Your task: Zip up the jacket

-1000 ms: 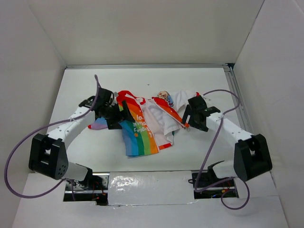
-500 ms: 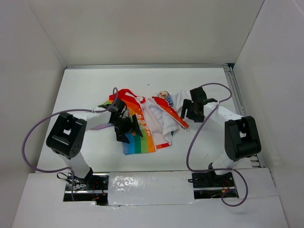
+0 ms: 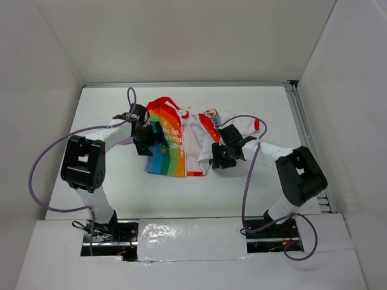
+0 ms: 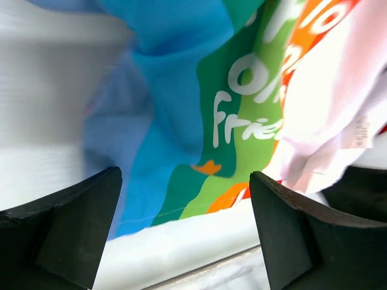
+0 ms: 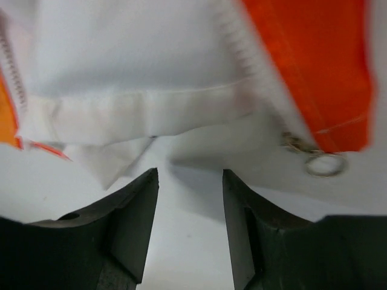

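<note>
The jacket (image 3: 192,142) lies crumpled mid-table, its rainbow panel (image 3: 166,151) on the left and white, red-trimmed fabric on the right. My left gripper (image 3: 157,140) hovers over the rainbow panel (image 4: 181,109), wide open with nothing between its fingers (image 4: 66,229). My right gripper (image 3: 216,158) sits at the jacket's near right hem. In the right wrist view its jaws (image 5: 190,174) stand partly open over bare table, with the white hem (image 5: 139,115) just past the tips. The zipper teeth (image 5: 245,57) and metal pull ring (image 5: 325,163) lie ahead to the right, untouched.
White walls enclose the table (image 3: 109,181) on three sides. A metal rail (image 3: 305,139) runs along the right edge. Purple cables (image 3: 45,163) loop from both arms. A red-trimmed sleeve (image 3: 257,125) spreads toward the right, behind my right arm.
The right gripper came left and nearer, down to the hem, and its jaws narrowed. The left gripper shifted back over the rainbow panel. The jacket bunched and slid slightly away.
</note>
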Available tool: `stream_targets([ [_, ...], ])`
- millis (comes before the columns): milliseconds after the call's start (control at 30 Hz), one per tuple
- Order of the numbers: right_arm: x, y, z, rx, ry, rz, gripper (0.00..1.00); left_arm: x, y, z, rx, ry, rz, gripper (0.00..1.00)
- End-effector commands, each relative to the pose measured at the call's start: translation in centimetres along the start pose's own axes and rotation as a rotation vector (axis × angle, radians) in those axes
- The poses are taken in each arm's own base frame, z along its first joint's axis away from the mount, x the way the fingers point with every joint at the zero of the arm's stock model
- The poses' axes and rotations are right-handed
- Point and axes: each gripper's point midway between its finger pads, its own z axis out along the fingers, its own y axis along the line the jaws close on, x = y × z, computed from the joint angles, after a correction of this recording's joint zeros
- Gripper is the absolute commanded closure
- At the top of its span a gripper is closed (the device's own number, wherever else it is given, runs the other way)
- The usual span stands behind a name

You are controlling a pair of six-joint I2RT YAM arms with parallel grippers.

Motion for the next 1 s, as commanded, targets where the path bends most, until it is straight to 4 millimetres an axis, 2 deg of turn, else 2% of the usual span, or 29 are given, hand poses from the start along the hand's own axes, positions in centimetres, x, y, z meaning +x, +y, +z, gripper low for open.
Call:
stream_targets([
  [0,0.8,3.5,-0.3,-0.115,-0.022,-0.071,0.46,-2.6,-1.0,-4.7,0.022,-0.130,0.060,0.01],
  [67,1.1,4.4,-1.3,-0.109,-0.043,-0.082,0.45,-1.6,-1.3,-5.7,0.051,-0.131,0.067,0.01],
  [133,0.1,4.5,-3.0,-0.093,-0.110,-0.071,0.41,-0.7,-2.2,-6.8,0.101,-0.144,0.099,0.01],
  [200,-1.5,3.0,-4.5,-0.033,-0.168,-0.036,0.31,1.5,-2.1,-6.6,0.130,-0.107,0.113,0.01],
  [267,-3.1,1.4,-5.3,0.016,-0.214,-0.020,0.28,3.0,-1.9,-6.8,0.152,-0.111,0.126,0.01],
  [300,-4.5,-0.4,-5.6,0.065,-0.246,0.002,0.26,3.9,-2.0,-7.0,0.173,-0.110,0.135,0.01],
  [333,-5.0,-1.4,-5.6,0.090,-0.252,0.015,0.25,4.3,-1.9,-6.9,0.178,-0.109,0.139,0.01],
  [367,-5.6,-3.2,-5.6,0.131,-0.252,0.049,0.25,4.7,-2.0,-6.9,0.183,-0.107,0.150,0.01],
  [467,-6.9,-5.7,-4.5,0.223,-0.231,0.065,0.24,5.5,-1.2,-6.5,0.152,-0.094,0.135,0.01],
  [533,-7.3,-6.5,-3.1,0.237,-0.190,0.069,0.24,6.3,-1.2,-5.8,0.157,-0.068,0.146,0.01],
  [667,-6.5,-7.4,-0.3,0.266,-0.101,0.061,0.23,6.3,-1.1,-4.6,0.138,-0.052,0.144,0.01],
  [700,-7.1,-7.0,0.0,0.250,-0.105,0.057,0.23,6.3,-1.0,-4.4,0.133,-0.046,0.141,0.01],
  [800,-7.1,-6.5,0.1,0.230,-0.092,0.031,0.24,6.1,-0.9,-4.0,0.125,-0.049,0.142,0.01],
  [900,-7.0,-6.1,0.1,0.184,-0.075,0.030,0.39,6.0,-0.9,-3.8,0.124,-0.049,0.145,0.01],
  [933,-6.7,-5.2,0.2,0.132,-0.062,0.027,0.48,6.0,-0.9,-3.8,0.122,-0.051,0.144,0.01],
  [967,-6.4,-4.8,0.3,0.105,-0.053,0.016,0.51,6.1,-0.9,-3.8,0.123,-0.048,0.143,0.01],
])
